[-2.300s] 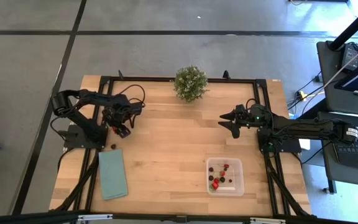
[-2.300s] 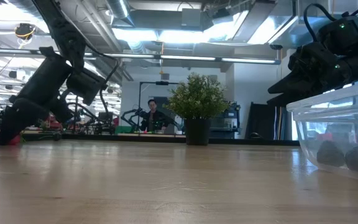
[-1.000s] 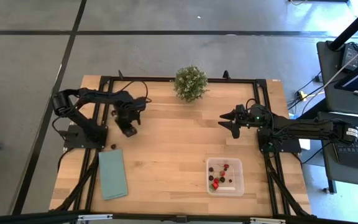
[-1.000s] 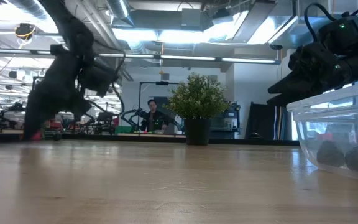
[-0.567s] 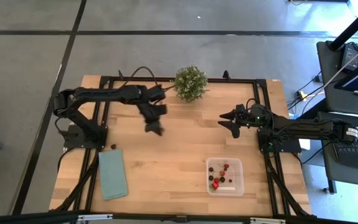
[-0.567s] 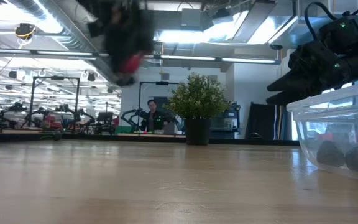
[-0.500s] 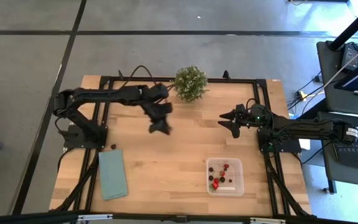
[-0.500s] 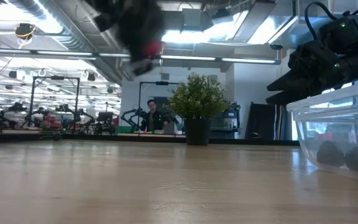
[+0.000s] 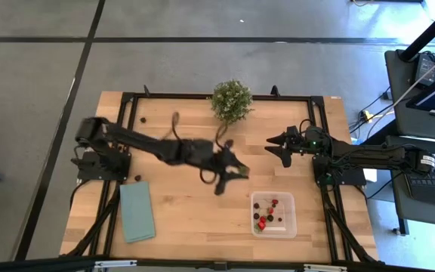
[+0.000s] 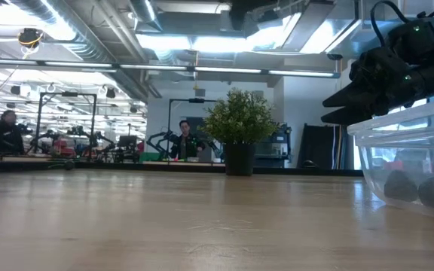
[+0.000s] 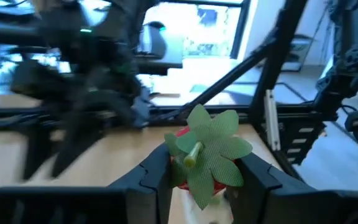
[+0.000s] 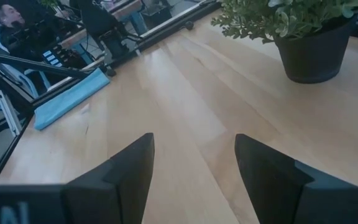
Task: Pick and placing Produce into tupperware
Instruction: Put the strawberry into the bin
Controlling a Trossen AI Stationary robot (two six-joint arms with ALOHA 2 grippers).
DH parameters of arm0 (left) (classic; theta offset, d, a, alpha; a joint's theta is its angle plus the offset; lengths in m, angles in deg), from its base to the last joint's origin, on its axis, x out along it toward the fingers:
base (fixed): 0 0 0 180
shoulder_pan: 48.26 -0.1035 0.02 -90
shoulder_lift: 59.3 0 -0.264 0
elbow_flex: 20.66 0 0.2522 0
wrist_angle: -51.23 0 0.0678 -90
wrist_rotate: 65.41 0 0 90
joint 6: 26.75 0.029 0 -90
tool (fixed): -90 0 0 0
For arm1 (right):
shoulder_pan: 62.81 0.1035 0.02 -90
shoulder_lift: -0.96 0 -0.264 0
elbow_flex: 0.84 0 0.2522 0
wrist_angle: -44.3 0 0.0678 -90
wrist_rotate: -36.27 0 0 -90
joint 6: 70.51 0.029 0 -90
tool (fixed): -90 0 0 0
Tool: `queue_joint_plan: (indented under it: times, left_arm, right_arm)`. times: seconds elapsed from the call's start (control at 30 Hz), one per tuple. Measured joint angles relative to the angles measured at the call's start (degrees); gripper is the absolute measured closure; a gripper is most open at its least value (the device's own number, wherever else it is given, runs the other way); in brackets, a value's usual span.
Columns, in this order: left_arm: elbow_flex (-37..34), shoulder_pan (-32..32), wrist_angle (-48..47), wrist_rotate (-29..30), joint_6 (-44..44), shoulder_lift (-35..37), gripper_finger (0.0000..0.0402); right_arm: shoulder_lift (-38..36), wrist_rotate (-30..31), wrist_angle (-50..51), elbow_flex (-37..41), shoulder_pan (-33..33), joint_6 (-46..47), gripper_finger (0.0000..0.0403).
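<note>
Just beside tupperware (image 9: 273, 214) rim, left tool (image 9: 222, 181), strawberry (image 11: 205, 163)-laden.

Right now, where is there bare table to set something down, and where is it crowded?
Bare wood lies between the teal cloth and the tupperware, along the near edge. Mid-table is crowded: the left gripper, holding a strawberry, faces the right gripper below the potted plant.

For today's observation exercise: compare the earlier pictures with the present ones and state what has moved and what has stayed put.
The left gripper, shut on a red strawberry, has swung from the table's left side, near the teal cloth, across the middle toward the tupperware. The right gripper, open and empty, the potted plant, cloth and tupperware stayed put.
</note>
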Motion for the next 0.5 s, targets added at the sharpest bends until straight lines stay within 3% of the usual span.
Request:
queue_joint_plan:
  times: [0.13,0.3,0.5]
  left_arm:
    - [0.0,3.58,11.72,0.58,-1.76,-7.79,0.0282]
    - [3.57,5.14,17.26,0.09,-3.49,-17.57,0.0292]
    - [12.03,3.97,19.49,-10.04,-7.42,-25.84,0.0288]
  right_arm:
    - [0.0,0.0,0.0,0.0,0.0,0.2,0.0176]
    - [0.0,0.0,0.0,0.0,-0.01,0.18,0.0176]
    - [0.0,0.0,0.02,0.0,0.02,0.82,0.0176]
